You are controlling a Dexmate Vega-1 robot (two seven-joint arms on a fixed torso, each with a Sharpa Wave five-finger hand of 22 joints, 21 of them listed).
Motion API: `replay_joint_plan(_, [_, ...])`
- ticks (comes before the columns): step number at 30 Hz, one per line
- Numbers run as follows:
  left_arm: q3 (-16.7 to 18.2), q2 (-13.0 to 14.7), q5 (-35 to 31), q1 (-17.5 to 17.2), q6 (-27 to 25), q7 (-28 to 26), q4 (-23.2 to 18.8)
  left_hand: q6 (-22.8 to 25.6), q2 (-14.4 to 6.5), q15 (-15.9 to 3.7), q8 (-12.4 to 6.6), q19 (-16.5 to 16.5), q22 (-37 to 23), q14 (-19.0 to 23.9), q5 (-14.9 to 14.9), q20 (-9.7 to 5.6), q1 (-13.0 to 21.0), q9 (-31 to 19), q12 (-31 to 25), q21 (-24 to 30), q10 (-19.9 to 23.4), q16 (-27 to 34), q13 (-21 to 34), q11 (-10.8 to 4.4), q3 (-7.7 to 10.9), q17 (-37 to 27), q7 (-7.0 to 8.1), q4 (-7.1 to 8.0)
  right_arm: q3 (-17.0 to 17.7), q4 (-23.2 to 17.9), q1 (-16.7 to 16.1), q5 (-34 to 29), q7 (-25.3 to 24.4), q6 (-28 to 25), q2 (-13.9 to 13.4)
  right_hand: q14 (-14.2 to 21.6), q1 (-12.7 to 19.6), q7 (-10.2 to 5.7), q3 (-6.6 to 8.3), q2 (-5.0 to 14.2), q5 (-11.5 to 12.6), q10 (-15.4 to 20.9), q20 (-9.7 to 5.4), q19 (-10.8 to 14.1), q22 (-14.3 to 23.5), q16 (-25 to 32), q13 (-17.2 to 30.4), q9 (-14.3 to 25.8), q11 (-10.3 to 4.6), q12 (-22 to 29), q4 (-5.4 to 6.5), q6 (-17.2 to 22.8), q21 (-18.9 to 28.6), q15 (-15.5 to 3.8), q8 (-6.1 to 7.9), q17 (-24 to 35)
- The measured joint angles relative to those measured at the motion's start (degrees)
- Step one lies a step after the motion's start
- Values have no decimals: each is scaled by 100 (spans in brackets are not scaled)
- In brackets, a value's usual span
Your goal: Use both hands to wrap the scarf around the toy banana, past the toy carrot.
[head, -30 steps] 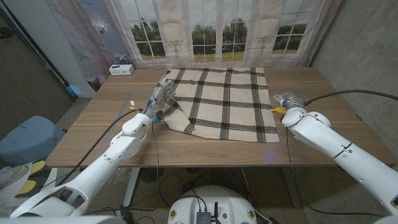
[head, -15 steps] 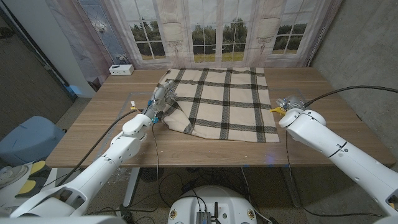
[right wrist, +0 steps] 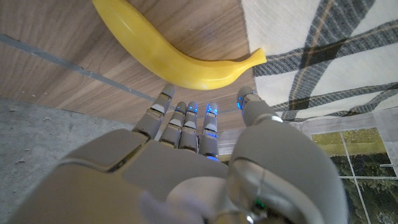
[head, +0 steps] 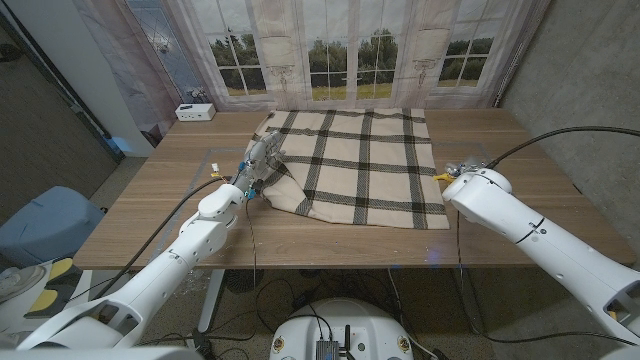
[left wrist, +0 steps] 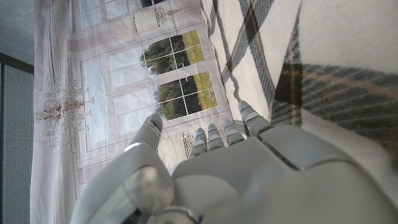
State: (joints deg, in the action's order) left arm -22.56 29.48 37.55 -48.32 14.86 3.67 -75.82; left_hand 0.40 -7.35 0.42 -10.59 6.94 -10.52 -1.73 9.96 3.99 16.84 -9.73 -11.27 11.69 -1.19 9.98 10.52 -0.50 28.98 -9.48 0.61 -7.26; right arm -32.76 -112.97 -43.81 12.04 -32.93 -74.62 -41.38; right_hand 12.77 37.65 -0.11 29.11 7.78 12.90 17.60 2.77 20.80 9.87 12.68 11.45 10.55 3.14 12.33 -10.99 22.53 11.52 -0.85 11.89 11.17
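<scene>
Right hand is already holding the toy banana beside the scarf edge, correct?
Not holding. In the right wrist view the right hand has its fingers apart, just short of the toy banana, which lies on the table beside the scarf edge.

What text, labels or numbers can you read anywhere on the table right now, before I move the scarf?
None can be read.
The small white box at the table's far left edge is too small to show any marking.
The plaid scarf bears only its check pattern.
The toy banana, just beyond the right robot hand, shows plain yellow, no sticker.
</scene>
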Motion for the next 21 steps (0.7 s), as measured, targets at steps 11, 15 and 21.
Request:
replay_joint_plan(11, [-2, 2, -3, 19, -27, -29, 0, 42, 0, 0, 0, 0, 0, 0, 0, 0, 0, -29, 0, 0, 0, 0, 0, 0, 0, 0, 42, 0, -247, 328, 338, 61, 215, -252, 69, 0, 113, -31, 0, -37, -12, 0, 0, -1, 15, 0, 0, -2, 1, 0, 0, 30, 0, 1, 0, 0])
replay_joint_plan(15, [-2, 2, -4, 19, -45, -31, 0, 42, 0, 0, 0, 0, 0, 0, 0, 0, 0, -30, 0, 0, 0, 0, 0, 0, 0, 0, 42, 0, -332, 454, 442, 61, 215, -252, 101, 42, 212, -62, 23, -15, -44, 15, -21, 21, 14, 0, 1, -2, -14, 0, 24, 62, 0, -40, 0, 1])
replay_joint_plan(21, [-16, 2, -8, 67, -75, -31, 11, 42, 0, 0, 0, 0, 0, 0, 0, 0, 0, -29, 0, 0, 0, 0, 0, 0, 0, 0, 42, 0, -512, 663, 627, 99, 318, -438, 145, 152, 592, -86, 79, -14, -117, 118, -86, 168, 14, 12, 1, -2, -112, 0, 33, 167, 39, -137, 0, 1])
